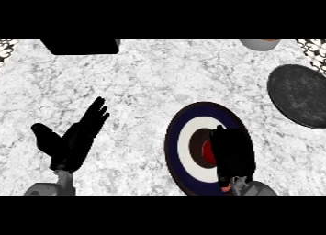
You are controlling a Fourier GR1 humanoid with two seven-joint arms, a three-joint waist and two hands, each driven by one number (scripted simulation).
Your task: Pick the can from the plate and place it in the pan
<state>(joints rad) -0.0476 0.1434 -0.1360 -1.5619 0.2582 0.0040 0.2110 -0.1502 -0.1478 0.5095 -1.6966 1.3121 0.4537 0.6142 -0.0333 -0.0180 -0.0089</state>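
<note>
Right hand (233, 153) curls round the can (207, 152) on the plate (177, 137); I judge it rigid, light, slick, best held mid-body. Left hand (74, 142) spread, left of plate.

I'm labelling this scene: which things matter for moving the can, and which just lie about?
Job: can, plate, pan, right robot hand at the can.
Lying about: black box, grey object at top edge, open left robot hand.
</note>
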